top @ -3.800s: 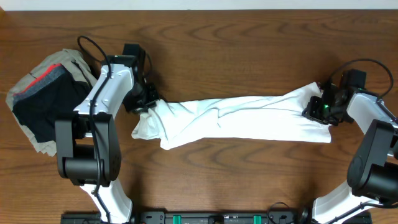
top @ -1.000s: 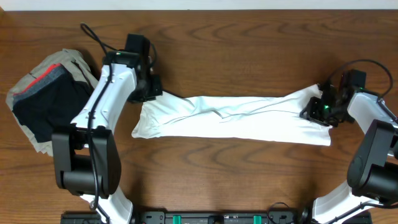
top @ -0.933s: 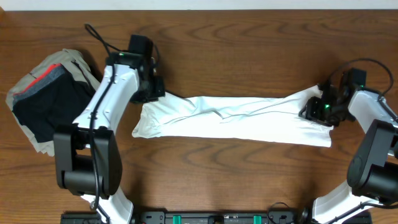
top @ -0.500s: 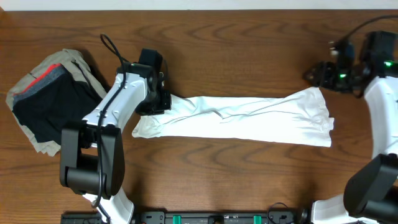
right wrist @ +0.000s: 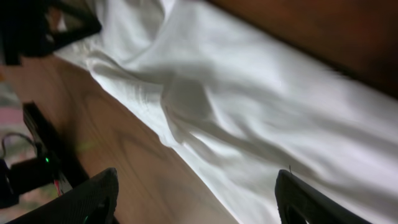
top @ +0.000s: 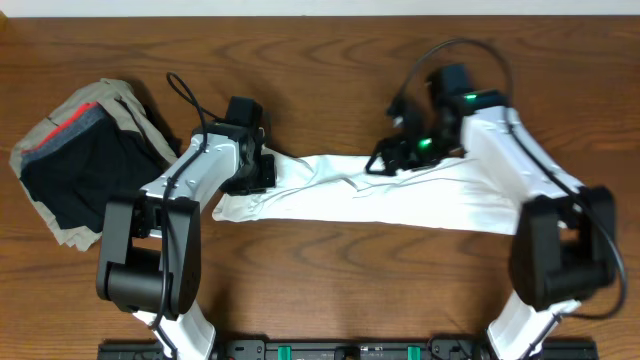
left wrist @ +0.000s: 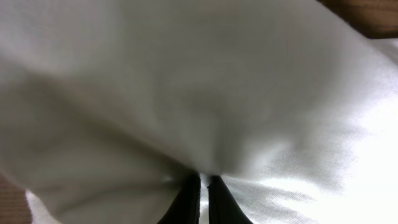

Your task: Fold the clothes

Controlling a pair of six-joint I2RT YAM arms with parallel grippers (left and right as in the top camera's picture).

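Note:
The clothes [top: 450, 205], a white T-shirt, lie as a long wrinkled strip across the table. My left gripper [top: 262, 175] is shut on the strip's upper left corner. In the left wrist view the dark fingertips [left wrist: 189, 193] pinch white fabric [left wrist: 249, 93], which fills the frame. My right gripper [top: 383, 163] hovers open over the strip's middle, near its far edge. Its wrist view shows wide-apart fingers [right wrist: 93, 199] with nothing between them, above the shirt [right wrist: 261, 106] and bare wood.
A pile of folded black, grey, red and khaki garments [top: 75, 160] sits at the far left. The wooden table [top: 320, 80] runs back to a pale edge at the top. The left arm [right wrist: 37, 25] shows in the right wrist view's upper left corner.
My right gripper has let go of the shirt's right end, opened and swung left to above its middle. My left gripper has shifted slightly right with the corner in it.

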